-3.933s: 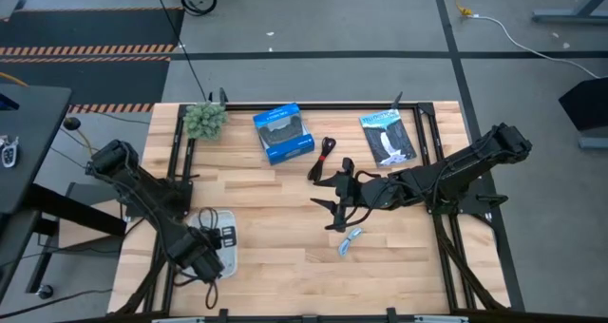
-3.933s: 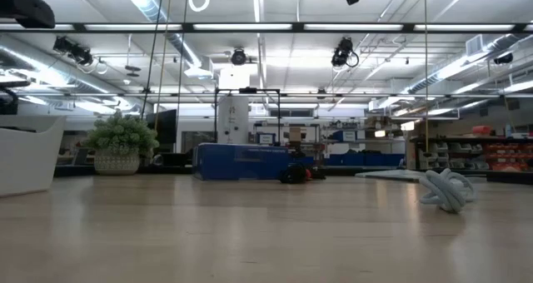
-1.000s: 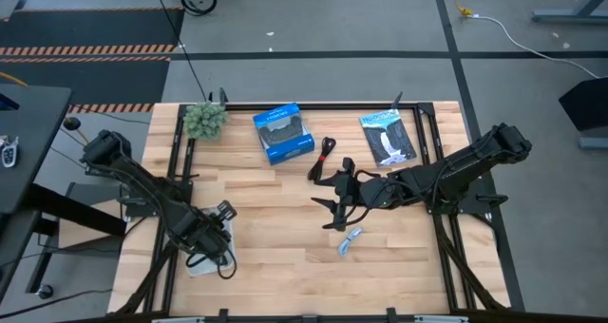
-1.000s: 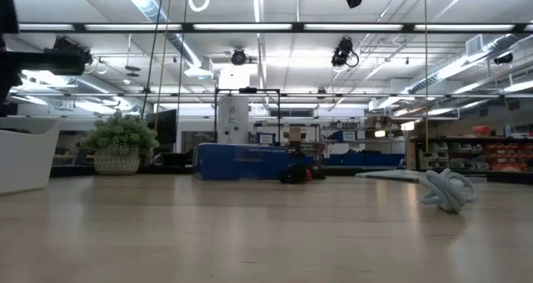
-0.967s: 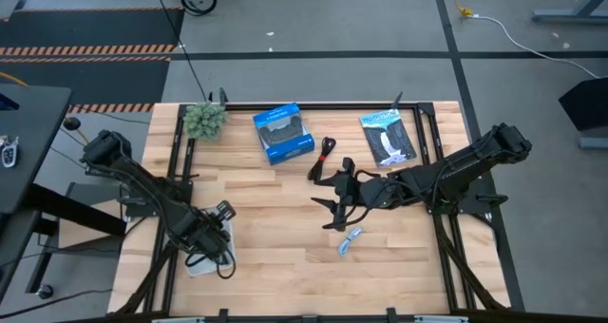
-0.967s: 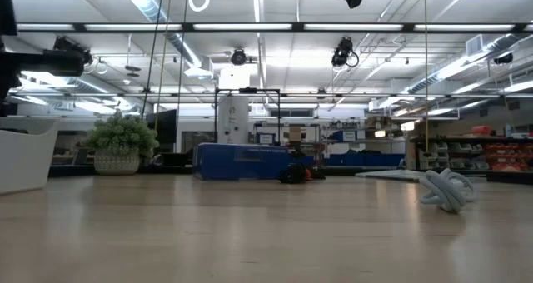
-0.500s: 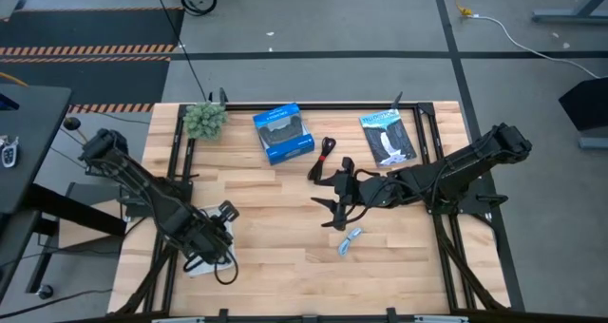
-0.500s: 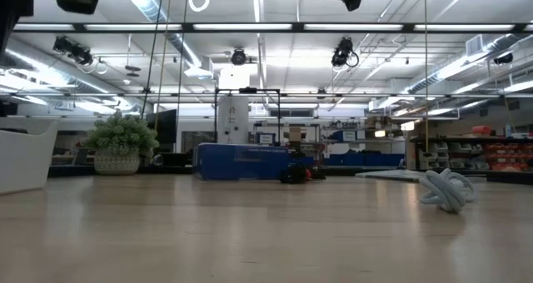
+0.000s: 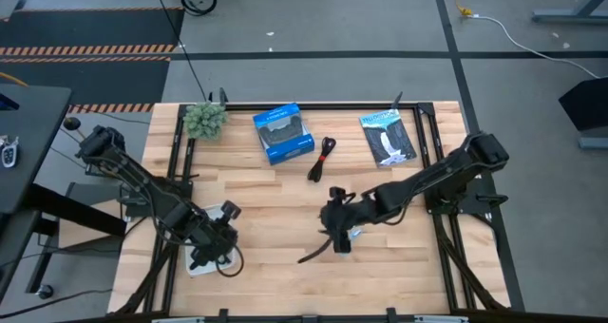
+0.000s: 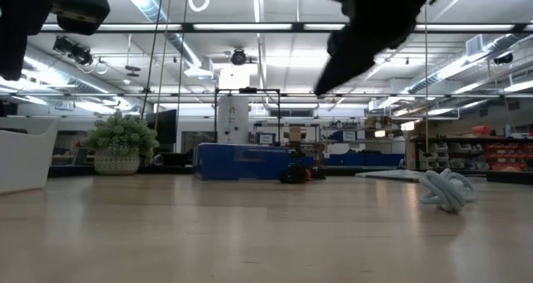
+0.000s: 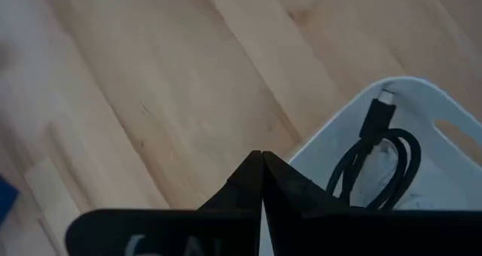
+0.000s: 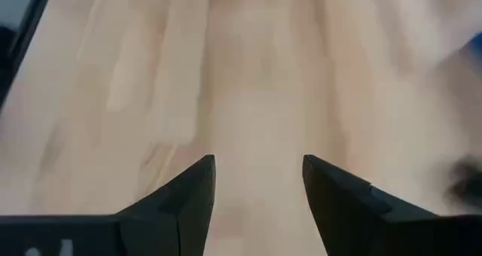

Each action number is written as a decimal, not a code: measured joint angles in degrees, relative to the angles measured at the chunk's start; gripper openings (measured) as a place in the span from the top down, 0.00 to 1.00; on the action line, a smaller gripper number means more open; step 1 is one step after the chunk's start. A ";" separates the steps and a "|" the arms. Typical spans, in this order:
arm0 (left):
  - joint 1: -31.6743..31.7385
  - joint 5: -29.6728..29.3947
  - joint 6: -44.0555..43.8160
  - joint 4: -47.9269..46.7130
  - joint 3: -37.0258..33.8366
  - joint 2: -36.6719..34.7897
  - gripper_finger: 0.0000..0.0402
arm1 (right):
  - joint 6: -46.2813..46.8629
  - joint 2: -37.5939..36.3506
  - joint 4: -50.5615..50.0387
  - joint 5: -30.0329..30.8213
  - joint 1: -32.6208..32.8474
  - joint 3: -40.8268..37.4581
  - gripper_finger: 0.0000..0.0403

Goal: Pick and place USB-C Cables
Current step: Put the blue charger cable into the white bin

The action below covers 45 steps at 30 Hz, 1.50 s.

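Note:
The black-with-red cable [image 9: 323, 157] lies on the table near the blue box and also shows far off in the low view [image 10: 296, 174]. The pale blue cable [image 9: 353, 234] lies by my right gripper [image 9: 331, 239], which is open and hangs well above the wood [image 12: 260, 173]; the low view shows this cable at the right [image 10: 445, 190]. The black loop cable [image 11: 376, 166] lies inside the white tray [image 9: 211, 256]. My left gripper [image 11: 261, 156] is shut and hovers by the tray's rim [image 9: 214, 239].
A blue box [image 9: 283, 133] and a small potted plant [image 9: 204, 120] stand along the far edge. A flat black-and-white packet [image 9: 388, 138] lies at the far right. Bare wood spans the table's middle and near side between the two arms.
My right arm has swung from the table's middle toward the near edge and down, ending over the pale blue cable; the black-with-red cable it had covered now shows whole. My left gripper has crept a little toward the table's middle over the tray.

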 joint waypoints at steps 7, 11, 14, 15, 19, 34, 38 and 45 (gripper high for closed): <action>0.00 -2.35 -5.87 1.30 0.02 -0.19 0.91 | 0.86 7.44 -15.26 -6.59 0.24 5.23 0.40; -0.04 -2.55 -7.65 1.32 0.02 -0.19 0.81 | -0.17 9.50 -21.79 -9.74 0.35 7.70 0.35; -0.04 -2.39 -8.92 0.98 0.02 -0.19 0.73 | -2.02 9.49 -24.36 -10.83 0.93 7.90 0.34; -0.04 -2.23 -8.99 0.68 0.02 -0.19 0.71 | -2.92 9.31 -25.02 -10.81 1.23 7.92 0.34; -0.04 -2.01 -8.88 0.28 0.02 -0.19 0.66 | -8.28 9.47 -28.19 -8.81 2.78 7.75 0.36; -0.04 -1.96 -8.68 0.26 0.03 -0.17 0.65 | -11.70 9.51 -25.48 -6.46 4.81 2.81 0.56; -0.04 -1.96 -8.68 0.27 0.04 -0.17 0.65 | -11.50 9.51 -25.31 -6.91 4.81 2.65 0.65; -0.04 -1.94 -8.71 0.27 0.05 -0.17 0.65 | -11.53 9.51 -25.81 -7.53 4.81 2.65 0.87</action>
